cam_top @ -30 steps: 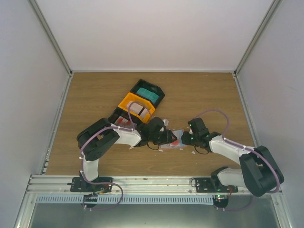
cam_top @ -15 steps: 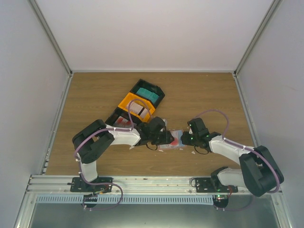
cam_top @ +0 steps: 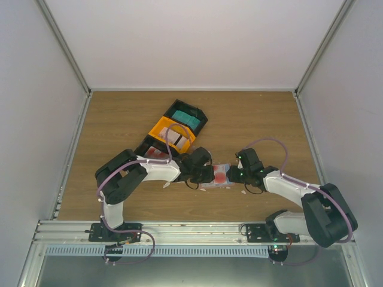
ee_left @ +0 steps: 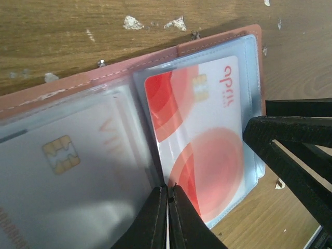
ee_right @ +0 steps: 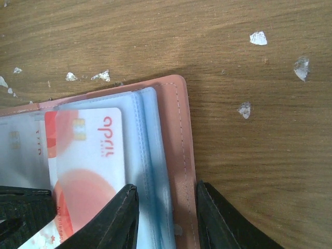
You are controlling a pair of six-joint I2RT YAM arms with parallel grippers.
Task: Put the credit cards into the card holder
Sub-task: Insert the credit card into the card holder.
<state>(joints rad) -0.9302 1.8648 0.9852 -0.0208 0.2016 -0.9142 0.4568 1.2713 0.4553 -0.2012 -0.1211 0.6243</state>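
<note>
The card holder [cam_top: 222, 175] lies open on the table between both grippers, salmon cover [ee_right: 179, 129] down, clear bluish sleeves up. A white credit card with red circles [ee_left: 199, 135] [ee_right: 85, 155] sits inside the right sleeve. A pale card with a gold chip [ee_left: 67, 171] shows under the left sleeve. My left gripper [ee_left: 167, 189] [cam_top: 209, 174] is shut, its tips down at the fold between the two sleeves. Whether a sleeve edge is pinched is not visible. My right gripper [ee_right: 165, 188] [cam_top: 233, 174] is open and straddles the holder's right edge, one finger over the card's sleeve, the other on the wood.
A black-and-orange compartment tray [cam_top: 173, 128] stands behind the left arm, towards the back. Small white paper scraps [ee_right: 258, 37] [ee_left: 133, 22] dot the wood around the holder. The right gripper's black fingers [ee_left: 290, 150] show at the right of the left wrist view.
My left gripper has closed from open and moved slightly left over the holder. The red-and-white card now shows in the holder from above. The right jaws stand a little wider.
</note>
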